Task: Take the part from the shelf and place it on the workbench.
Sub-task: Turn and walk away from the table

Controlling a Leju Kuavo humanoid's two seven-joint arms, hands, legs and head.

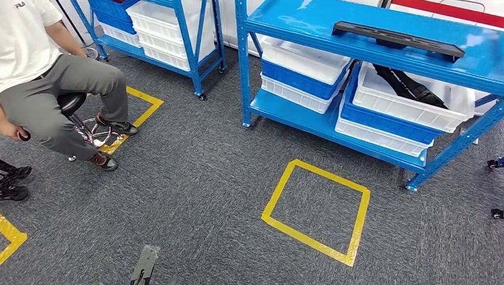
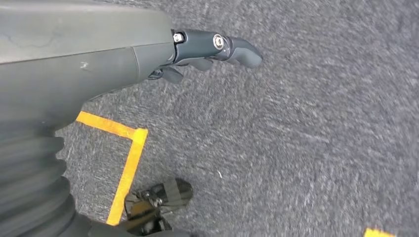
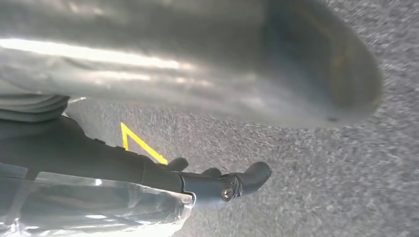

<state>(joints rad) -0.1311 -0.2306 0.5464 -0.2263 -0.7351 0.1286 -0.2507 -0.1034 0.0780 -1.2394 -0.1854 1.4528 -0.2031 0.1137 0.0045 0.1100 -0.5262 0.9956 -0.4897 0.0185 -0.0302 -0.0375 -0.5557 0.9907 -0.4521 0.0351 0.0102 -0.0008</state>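
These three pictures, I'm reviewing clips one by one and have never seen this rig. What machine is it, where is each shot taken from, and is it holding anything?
It is a two-legged humanoid robot with two arms, each ending in a many-fingered hand. The wide picture comes from a camera high on its body, looking forward and down at a grey carpet with a yellow taped square. Ahead stands a blue shelf with a long black part on its top level and white and blue bins below; one bin holds another dark part. A person sits on a stool at the left.

The other two pictures come from cameras at the wrists, pointing down at the carpet. The left hand and right hand both hold nothing, with fingers loosely extended. The part has not been taken yet.
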